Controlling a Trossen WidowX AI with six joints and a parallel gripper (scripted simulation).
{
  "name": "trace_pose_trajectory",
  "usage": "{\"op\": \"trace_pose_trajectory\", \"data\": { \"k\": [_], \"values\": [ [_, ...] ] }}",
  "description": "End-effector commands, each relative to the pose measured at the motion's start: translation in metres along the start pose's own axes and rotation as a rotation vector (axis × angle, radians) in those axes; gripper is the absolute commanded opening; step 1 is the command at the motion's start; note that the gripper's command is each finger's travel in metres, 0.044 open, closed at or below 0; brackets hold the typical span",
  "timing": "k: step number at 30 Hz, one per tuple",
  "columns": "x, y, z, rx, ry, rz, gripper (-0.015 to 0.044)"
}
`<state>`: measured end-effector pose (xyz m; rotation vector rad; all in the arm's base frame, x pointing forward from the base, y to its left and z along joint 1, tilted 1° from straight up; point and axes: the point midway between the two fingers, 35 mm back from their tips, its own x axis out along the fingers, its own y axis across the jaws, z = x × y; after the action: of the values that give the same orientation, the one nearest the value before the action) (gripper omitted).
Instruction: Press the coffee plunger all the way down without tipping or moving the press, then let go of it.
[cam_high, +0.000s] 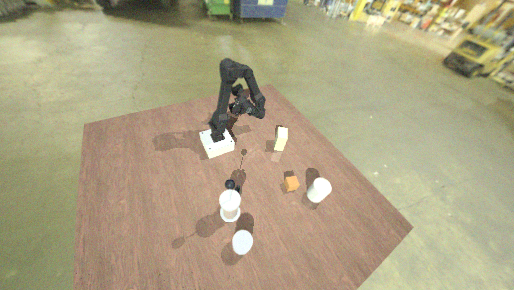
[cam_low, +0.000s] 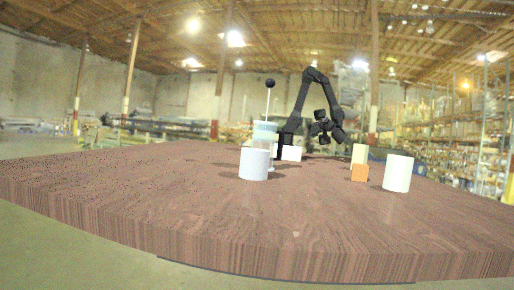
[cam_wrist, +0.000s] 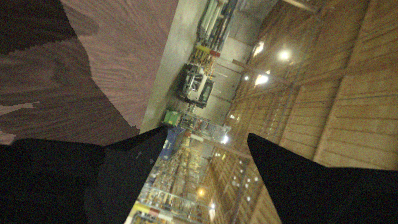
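The coffee press (cam_high: 230, 205) is a pale cylinder standing upright near the middle of the wooden table, with a thin rod and a black ball knob (cam_high: 230, 184) raised high above it. It also shows in the exterior view (cam_low: 264, 135), knob (cam_low: 270, 82) up. My gripper (cam_high: 248, 107) is open and empty, held in the air near the arm's white base (cam_high: 217, 143), far from the press. In the wrist view the two dark fingers stand wide apart with nothing between them, pointing sideways past the table edge; the press is not in that view.
A white cylinder (cam_high: 242, 242) stands just in front of the press. Another white cylinder (cam_high: 319, 190) and an orange cube (cam_high: 291, 183) stand to the right. A cream block (cam_high: 280, 138) stands upright right of the base.
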<state>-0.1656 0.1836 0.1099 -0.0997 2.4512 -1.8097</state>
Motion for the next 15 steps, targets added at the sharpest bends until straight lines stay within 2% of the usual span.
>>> {"op": "trace_pose_trajectory", "data": {
  "k": [1, 6, 15],
  "values": [
    [-0.001, 0.000, -0.001, -0.011, 0.002, 0.004, 0.0426],
    [-0.024, 0.008, -0.014, -0.222, 0.026, 0.103, 0.0440],
    [-0.099, 0.028, -0.037, -0.704, -0.004, 0.458, 0.0440]
  ]
}}
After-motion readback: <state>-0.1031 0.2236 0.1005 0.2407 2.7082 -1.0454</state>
